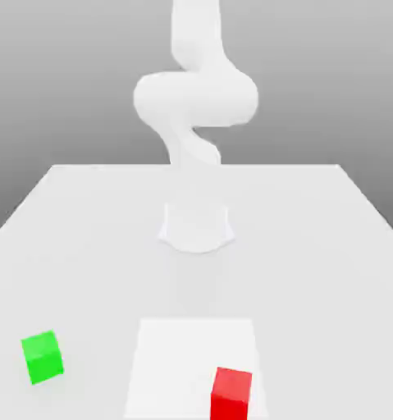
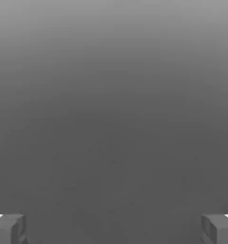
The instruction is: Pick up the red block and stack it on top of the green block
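The red block (image 1: 231, 394) sits on the table near the front edge, a little toward the exterior view's right, on a paler square patch (image 1: 183, 353). The green block (image 1: 43, 357) rests on the table well off to the exterior view's left of it, with bare tabletop between the two. My gripper (image 2: 114, 229) is open in the hand view: its two grey fingertips (image 2: 9, 228) stand far apart with nothing between them, and plain grey background lies beyond them. Neither block is touched.
The white arm (image 1: 195, 98) rises from its base (image 1: 197, 228) at the middle of the light grey table (image 1: 331, 271), behind both blocks. The table's far edge runs across behind the base.
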{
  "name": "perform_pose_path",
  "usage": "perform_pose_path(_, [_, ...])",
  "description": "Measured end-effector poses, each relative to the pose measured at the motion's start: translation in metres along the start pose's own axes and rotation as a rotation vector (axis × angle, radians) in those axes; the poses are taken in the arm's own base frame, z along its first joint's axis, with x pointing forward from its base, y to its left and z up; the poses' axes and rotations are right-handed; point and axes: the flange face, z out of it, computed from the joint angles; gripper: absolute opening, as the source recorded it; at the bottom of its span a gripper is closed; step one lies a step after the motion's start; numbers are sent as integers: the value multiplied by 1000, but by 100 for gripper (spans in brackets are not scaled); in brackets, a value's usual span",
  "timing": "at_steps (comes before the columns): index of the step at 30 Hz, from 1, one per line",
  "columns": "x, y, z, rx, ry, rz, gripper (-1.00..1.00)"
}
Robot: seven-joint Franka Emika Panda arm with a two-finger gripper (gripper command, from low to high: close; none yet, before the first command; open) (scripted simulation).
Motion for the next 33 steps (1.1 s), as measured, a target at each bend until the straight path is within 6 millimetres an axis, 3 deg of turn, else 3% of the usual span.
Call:
perform_pose_path(8, [-30, 8, 157, -199, -123, 51, 0])
perform_pose_path(16, [-88, 51, 292, -374, -261, 104, 0])
perform_pose_path(25, [-184, 125, 406, -549, -439, 175, 0])
perform_pose_path(30, [-220, 158, 456, -566, -458, 185, 0])
perform_pose_path(31, [-224, 162, 462, -567, -458, 184, -100])
perform_pose_path(33, [-224, 162, 462, -567, -458, 184, -100])
